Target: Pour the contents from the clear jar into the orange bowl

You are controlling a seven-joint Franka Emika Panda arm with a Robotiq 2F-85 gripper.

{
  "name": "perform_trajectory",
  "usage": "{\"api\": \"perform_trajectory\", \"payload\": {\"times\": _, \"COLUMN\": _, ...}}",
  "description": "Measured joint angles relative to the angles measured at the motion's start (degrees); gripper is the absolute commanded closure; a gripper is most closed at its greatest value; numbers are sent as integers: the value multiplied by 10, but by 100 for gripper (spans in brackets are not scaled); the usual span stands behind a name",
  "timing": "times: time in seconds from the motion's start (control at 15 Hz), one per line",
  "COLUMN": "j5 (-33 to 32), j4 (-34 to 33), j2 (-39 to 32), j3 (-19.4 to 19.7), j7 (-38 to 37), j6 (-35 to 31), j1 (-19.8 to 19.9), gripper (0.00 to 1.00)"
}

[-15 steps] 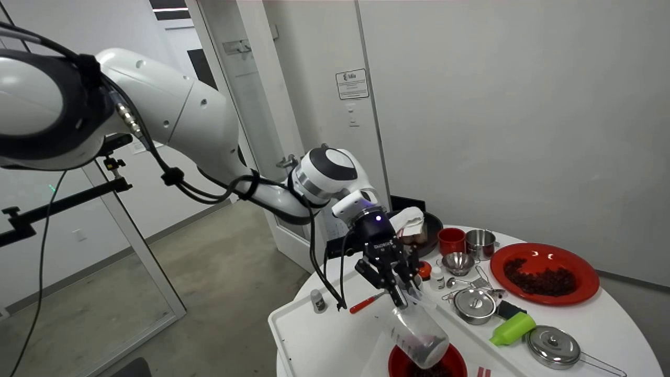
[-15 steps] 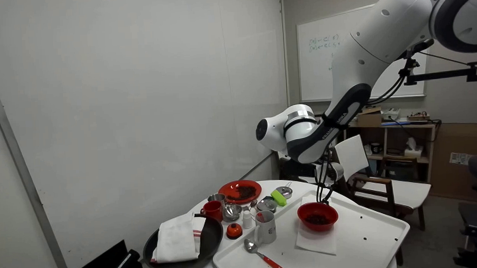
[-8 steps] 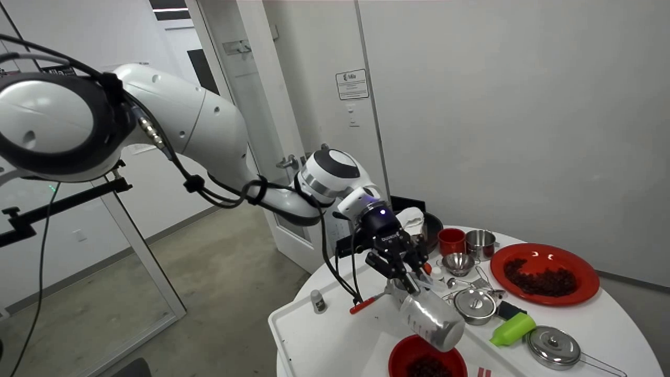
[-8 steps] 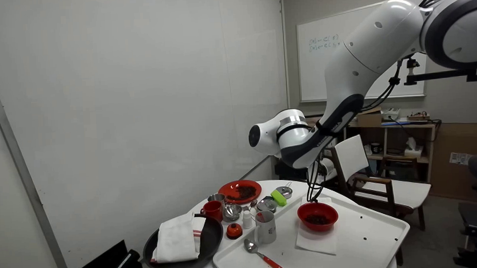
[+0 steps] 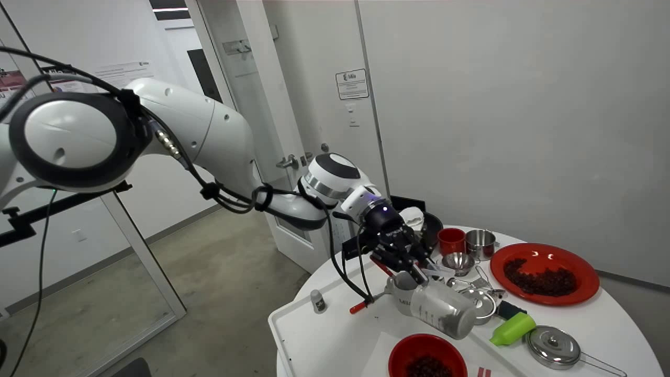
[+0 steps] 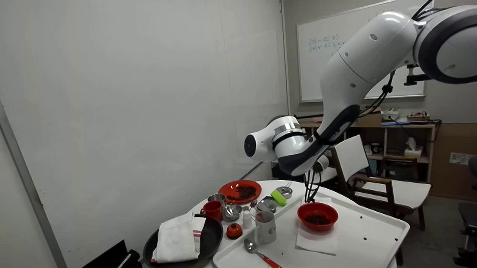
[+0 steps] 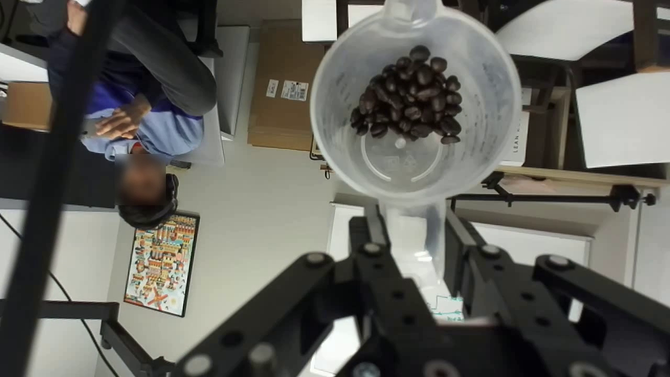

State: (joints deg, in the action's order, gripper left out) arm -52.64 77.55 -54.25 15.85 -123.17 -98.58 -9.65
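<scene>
Jutting beyond pincer (image 7: 419,229), clear jar (image 7: 402,161), handle (image 7: 411,246) clasped

Clear jar (image 5: 445,310): colourless, see-through, faint grey marks
Beans (image 7: 411,97): dark brown, almost black
Orange bowl (image 6: 318,227): plain red inside and out
Gripper (image 7: 417,228): black, silver-grey bolt heads
Arm (image 6: 374,53): white, dark grey bands
Wide dish (image 5: 552,257): bright red-orange
Tray (image 6: 360,259): white
Mug (image 6: 264,228): pale grey, dark lettering
Spoon (image 6: 269,262): silver, red handle
Cloth (image 6: 176,237): white, red stripes
Pan (image 6: 214,235): black
Bottle-shaped item (image 5: 514,328): lime green
Framed picture (image 7: 163,264): busy pattern, orange, yellow, red, pale blue; black frame
</scene>
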Motion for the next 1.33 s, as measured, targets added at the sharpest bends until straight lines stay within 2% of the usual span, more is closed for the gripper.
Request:
{"api": "perform_trajectory", "payload": {"times": 0.6, "j5": -55, "j4": -19, "j2": -47, "j3": -29, "j7": 0, "j6": 44, "j1": -3, "gripper": 89}}
{"api": "perform_trajectory", "payload": {"times": 1.33, "j5": -101, "j4": -38, "j2": -64, "j3": -40, "j7": -6, "j6": 97, "j1": -4, "gripper": 89}}
